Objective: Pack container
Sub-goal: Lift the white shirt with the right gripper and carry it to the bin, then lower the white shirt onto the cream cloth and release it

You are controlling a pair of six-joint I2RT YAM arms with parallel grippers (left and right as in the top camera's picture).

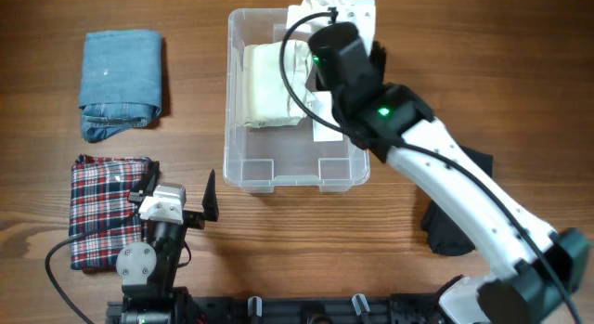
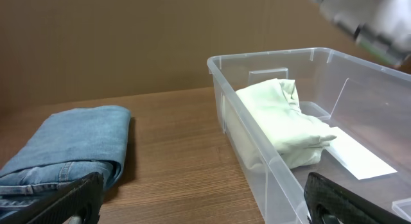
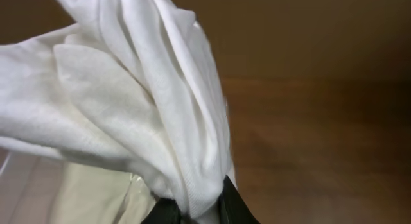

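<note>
Clear container [image 1: 278, 168] mid-desk, folded cream garment [image 1: 269, 87] inside it, right hand [image 3: 192, 211] clenched on white garment [image 3: 128, 102] above container's far end, left hand [image 1: 180, 188] released, just beside plaid cloth [image 1: 102, 208].

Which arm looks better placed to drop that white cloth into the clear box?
The right. The right gripper is shut on the white cloth at the container's far end; the left gripper is open, down by the plaid cloth.

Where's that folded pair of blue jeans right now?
In the overhead view the folded jeans lie on the robot's left, left of the clear container and just beyond the plaid garment.
</note>
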